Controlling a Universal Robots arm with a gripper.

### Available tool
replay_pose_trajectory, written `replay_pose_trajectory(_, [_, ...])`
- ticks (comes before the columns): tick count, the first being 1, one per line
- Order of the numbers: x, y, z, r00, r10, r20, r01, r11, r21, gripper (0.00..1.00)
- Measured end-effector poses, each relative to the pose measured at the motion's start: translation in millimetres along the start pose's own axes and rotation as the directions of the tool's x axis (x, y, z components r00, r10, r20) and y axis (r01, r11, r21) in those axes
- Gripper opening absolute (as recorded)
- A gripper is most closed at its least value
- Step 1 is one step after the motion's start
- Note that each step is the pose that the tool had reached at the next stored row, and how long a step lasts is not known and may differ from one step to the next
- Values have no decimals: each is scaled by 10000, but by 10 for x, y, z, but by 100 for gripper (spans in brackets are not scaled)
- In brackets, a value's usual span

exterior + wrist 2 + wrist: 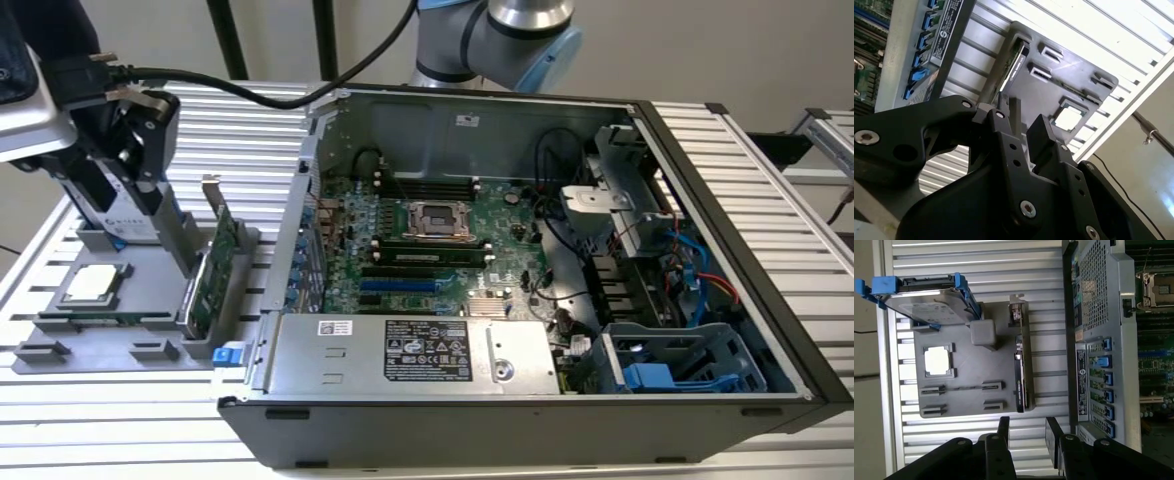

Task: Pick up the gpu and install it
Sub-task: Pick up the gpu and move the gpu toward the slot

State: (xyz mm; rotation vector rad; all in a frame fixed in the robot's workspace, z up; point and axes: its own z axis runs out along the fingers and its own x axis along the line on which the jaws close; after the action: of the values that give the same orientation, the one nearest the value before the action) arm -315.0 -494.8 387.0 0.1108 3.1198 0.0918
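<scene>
claw (1028, 432): fingers were apart, empty | gpu (214, 262): stood on edge in grey tray (966, 367), left of exterior view | handling: judged light, stiff, fragile; take by board edges, clear of fan

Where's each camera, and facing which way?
Exterior view: off-arm, above the open case, looking down into it; arm shows.
First wrist view: on the wrist, facing down at tray and gpu; open jaws show.
Second wrist view: on the wrist, facing obliquely past the gripper.
Shared: both wrist views see gpu, tray.
</scene>
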Motion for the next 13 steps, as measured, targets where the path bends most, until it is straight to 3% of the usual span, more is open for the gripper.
replay_pose_trajectory(13, [1, 6, 36, 10000, 0, 2, 0, 10000, -1, 100])
